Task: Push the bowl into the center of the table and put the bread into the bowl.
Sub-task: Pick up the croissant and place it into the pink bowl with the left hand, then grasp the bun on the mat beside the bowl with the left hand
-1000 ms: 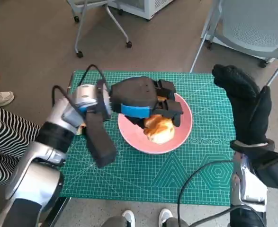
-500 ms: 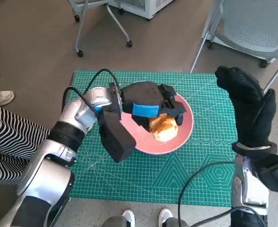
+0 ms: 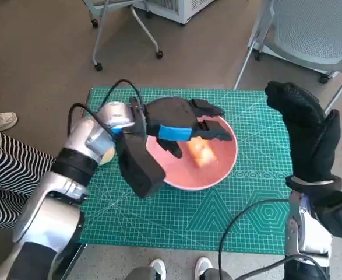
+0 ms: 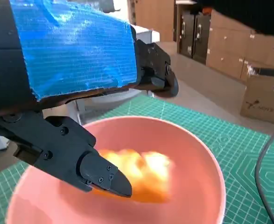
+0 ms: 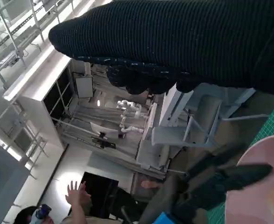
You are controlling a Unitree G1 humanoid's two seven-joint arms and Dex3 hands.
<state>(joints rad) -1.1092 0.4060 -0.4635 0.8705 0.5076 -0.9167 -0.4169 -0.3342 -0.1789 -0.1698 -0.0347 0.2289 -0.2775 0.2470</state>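
Observation:
The pink bowl (image 3: 229,161) sits near the middle of the green mat. The bread (image 3: 203,153), golden and blurred, lies inside it, apart from any finger. My left hand (image 3: 173,120) hovers over the bowl's far-left part with its black fingers spread and holding nothing. The left wrist view shows the bread (image 4: 139,175) in the bowl (image 4: 212,169) just beyond my fingertips (image 4: 101,173). My gloved right hand (image 3: 303,125) stands raised at the table's right edge, empty. The right wrist view catches the bowl (image 5: 263,196) and my left hand (image 5: 221,181) below the glove (image 5: 183,42).
A green cutting mat (image 3: 217,216) covers the table. A pale yellowish thing (image 3: 106,155) peeks out under my left wrist. Wheeled chairs (image 3: 307,32) stand behind the table. A person's striped legs (image 3: 7,169) are at the left, shoes (image 3: 179,268) at the near edge.
My left hand has let go of the bread: its fingers spread apart and lifted slightly, and the bread dropped into the bowl. The right hand has stayed raised.

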